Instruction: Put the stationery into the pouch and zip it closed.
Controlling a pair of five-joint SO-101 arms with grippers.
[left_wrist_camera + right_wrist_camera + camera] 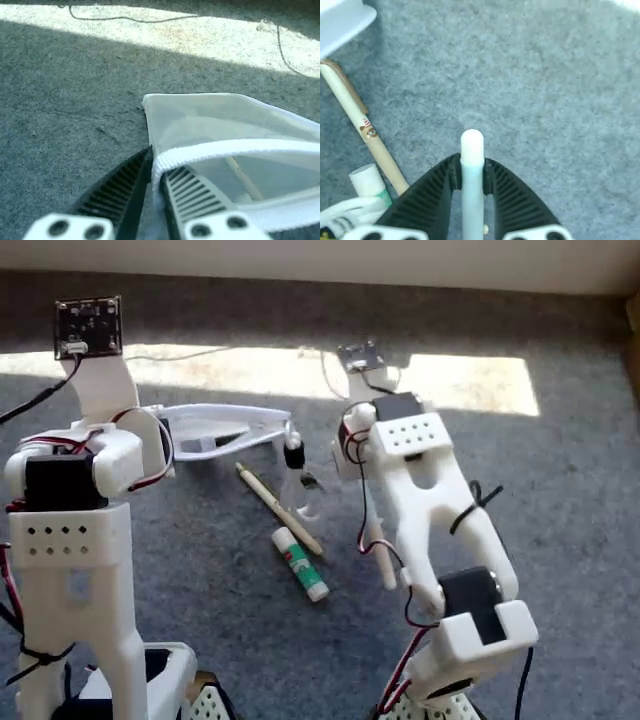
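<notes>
The white mesh pouch [225, 428] is held above the grey carpet at the back. My left gripper [152, 175] is shut on the pouch's white webbing rim [210, 150], holding its mouth up. A beige pen [280, 500] and a white glue stick with a green label [301, 563] lie in the middle; both also appear in the right wrist view as the beige pen [362, 127] and the glue stick [367, 181]. A clear strap with a black band hangs from the pouch's end. My right gripper [471, 172] is shut on a white pen [472, 150], low over the carpet right of the glue stick.
Grey carpet [560, 490] covers the whole work area, with a sunlit strip [460, 380] and a thin cable [190, 355] at the back. The two arm bases [80, 640] stand at the front. Open carpet extends to the right.
</notes>
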